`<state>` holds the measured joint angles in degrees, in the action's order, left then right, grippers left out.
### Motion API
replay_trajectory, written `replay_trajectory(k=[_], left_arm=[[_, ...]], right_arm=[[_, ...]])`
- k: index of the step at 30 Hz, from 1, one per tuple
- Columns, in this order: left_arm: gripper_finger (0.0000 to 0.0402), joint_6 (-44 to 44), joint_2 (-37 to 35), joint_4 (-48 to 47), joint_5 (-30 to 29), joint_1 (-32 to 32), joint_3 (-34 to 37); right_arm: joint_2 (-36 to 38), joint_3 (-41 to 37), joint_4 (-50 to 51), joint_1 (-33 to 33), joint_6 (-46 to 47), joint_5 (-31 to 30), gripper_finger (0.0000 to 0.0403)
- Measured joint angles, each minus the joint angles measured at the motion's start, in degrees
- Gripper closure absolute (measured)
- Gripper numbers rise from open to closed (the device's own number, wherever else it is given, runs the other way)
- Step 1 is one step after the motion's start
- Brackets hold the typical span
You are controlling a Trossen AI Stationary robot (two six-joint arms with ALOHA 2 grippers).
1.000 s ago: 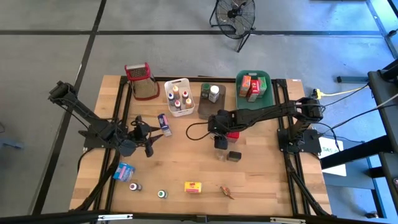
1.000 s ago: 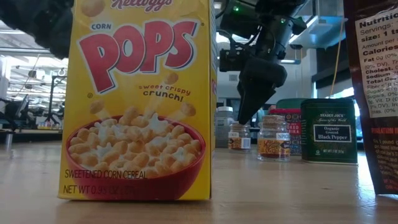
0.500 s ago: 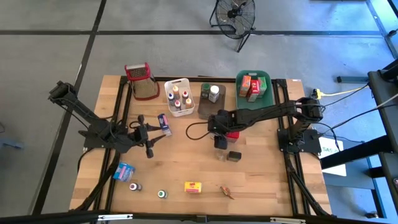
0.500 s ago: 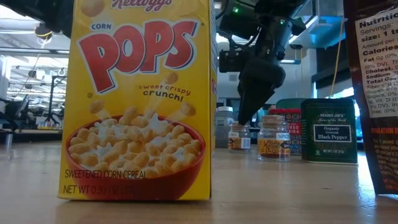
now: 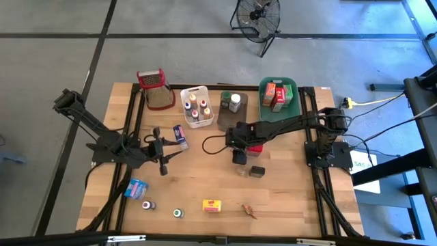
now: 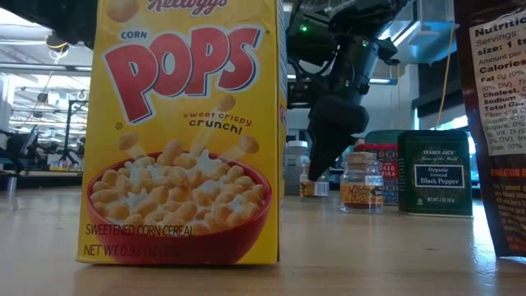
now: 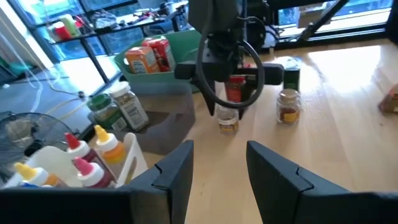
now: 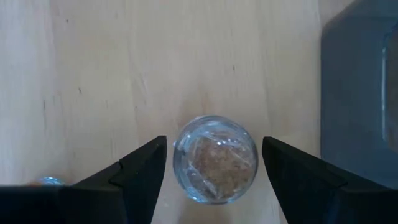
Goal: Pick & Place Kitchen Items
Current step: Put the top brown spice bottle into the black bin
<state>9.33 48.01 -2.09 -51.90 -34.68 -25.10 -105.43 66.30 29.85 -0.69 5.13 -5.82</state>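
Nearest my low camera: yellow cereal box point(image 6: 185, 131) upright at the table's front edge, filling much of the frame's left half. Behind it, black pepper tin point(image 6: 435, 173) and a spice jar point(image 6: 362, 182) stand mid-table. My right gripper point(image 5: 238, 156) points straight down over a small clear jar point(image 8: 215, 158) of brown powder; the arm stretches in low from the right side. Jaws spread, one finger point(image 8: 140, 171) on each side of the jar, neither touching it. My left gripper point(image 5: 161, 147) hangs level above the table on the left, pointing toward the right arm, jaws parted with nothing between them. Farther back: white tub point(image 5: 196, 106) of small bottles, green tub point(image 5: 278, 94) with boxes.
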Motion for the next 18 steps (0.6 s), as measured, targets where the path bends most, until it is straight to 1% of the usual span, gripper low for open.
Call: replay_trajectory(k=[2,18], left_arm=[[0.0258,0.32,0.00,-0.58,1.03,0.00,0.00],[0.0258,0.98,0.00,-1.24,1.61,0.01,0.00]], right_arm=[[0.00,0.00,-0.35,0.02,0.00,0.00,0.0137],[-3.34,0.04,-2.05,0.37,-0.26,0.19,0.0137]])
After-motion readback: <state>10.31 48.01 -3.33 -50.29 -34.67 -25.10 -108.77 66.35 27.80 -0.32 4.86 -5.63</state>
